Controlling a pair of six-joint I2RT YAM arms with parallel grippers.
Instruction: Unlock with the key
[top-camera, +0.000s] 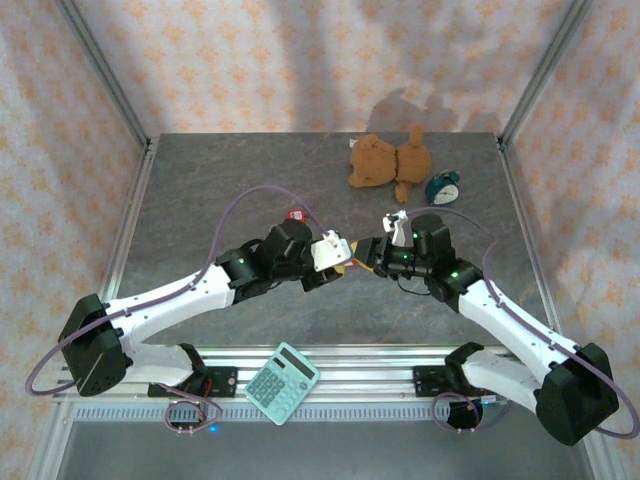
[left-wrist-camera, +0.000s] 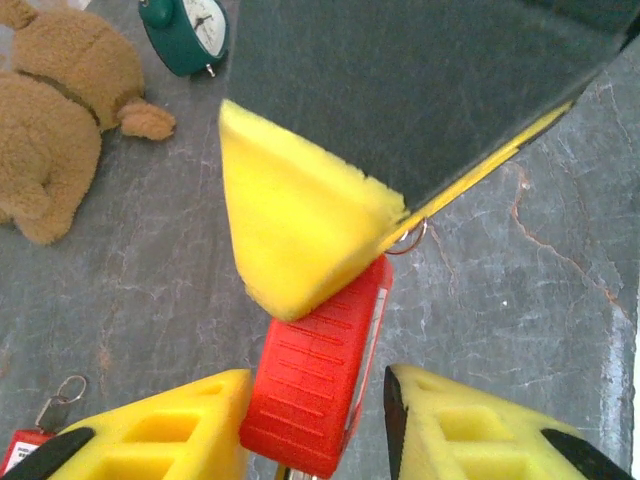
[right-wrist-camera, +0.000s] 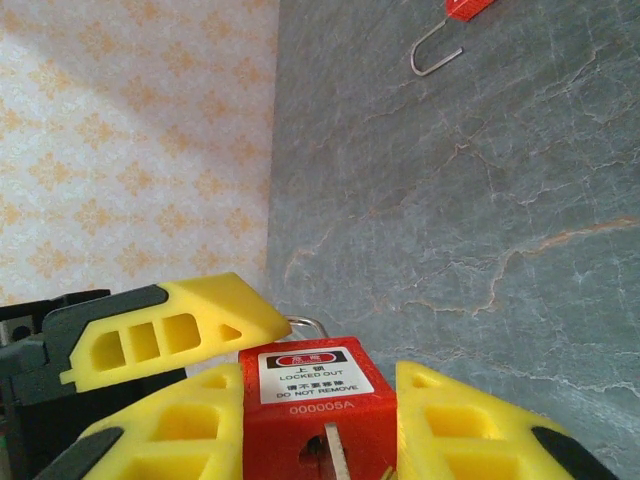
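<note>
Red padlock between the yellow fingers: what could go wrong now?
The left gripper and right gripper both crowd the red padlock, so their yellow fingers could bump or jam. If either arm pulls or twists unevenly, the padlock might slip out and drop onto the table.

2 robot arms, the left arm (top-camera: 170, 295) and right arm (top-camera: 510, 320): white tubular links, rounded black joints (top-camera: 245, 268) each showing a small green light, and blocky black shoulder housings (top-camera: 95, 350). A thin lilac cable (top-camera: 262, 189) loops along each. The fingers (left-wrist-camera: 170, 435) are yellow wedges with slotted cut-outs and black bases.
</note>
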